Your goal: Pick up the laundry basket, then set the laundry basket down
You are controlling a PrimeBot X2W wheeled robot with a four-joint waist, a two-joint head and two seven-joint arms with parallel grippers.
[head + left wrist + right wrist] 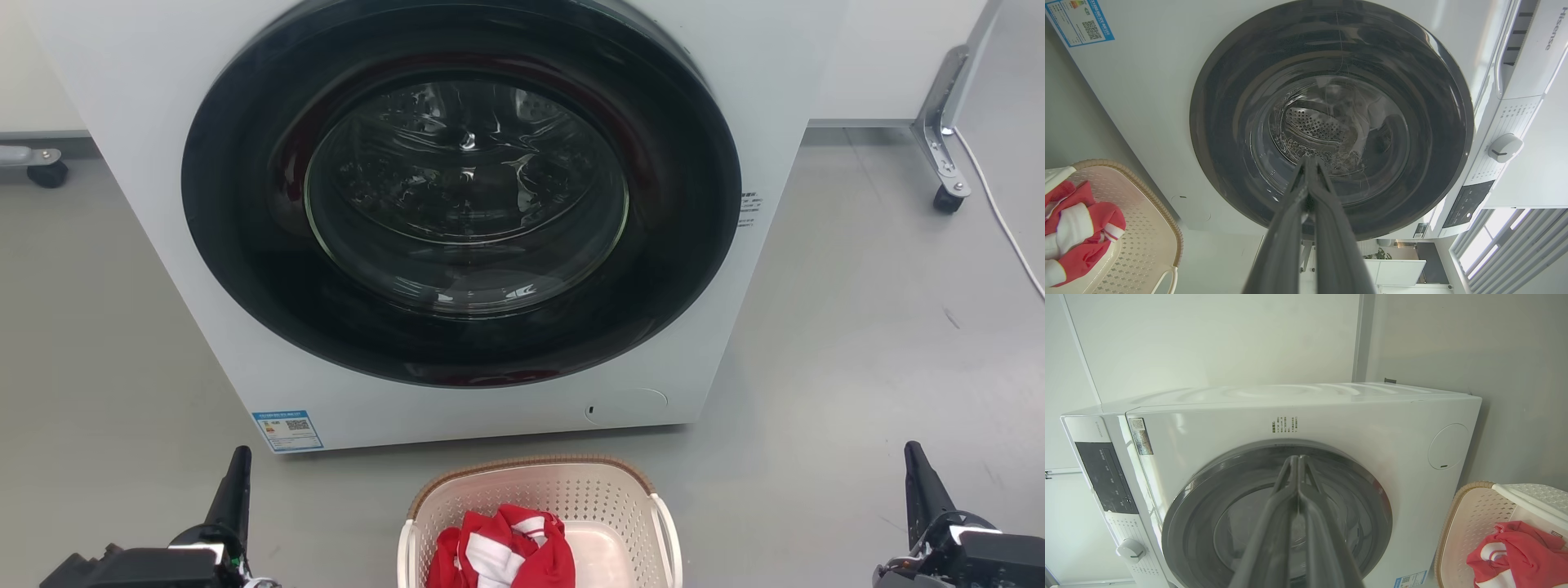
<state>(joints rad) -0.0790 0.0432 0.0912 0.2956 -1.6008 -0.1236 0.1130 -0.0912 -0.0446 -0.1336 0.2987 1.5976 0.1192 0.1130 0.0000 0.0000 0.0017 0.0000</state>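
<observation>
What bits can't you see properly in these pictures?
- Cream-white perforated plastic laundry basket: the head view's bottom edge cuts off its near part.
- Red-and-white cloth in it: bunched up and cut off there too, so its kind is unclear.
- Blue-and-white sticker on the white washing machine: print too small in the head view.
- Drum behind the dark round glass door: reflections hide its contents in the head view.

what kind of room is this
Probably a laundry room: a front-loading washing machine stands on a grey floor, with the laundry basket holding red-and-white clothes in front of it.
</observation>
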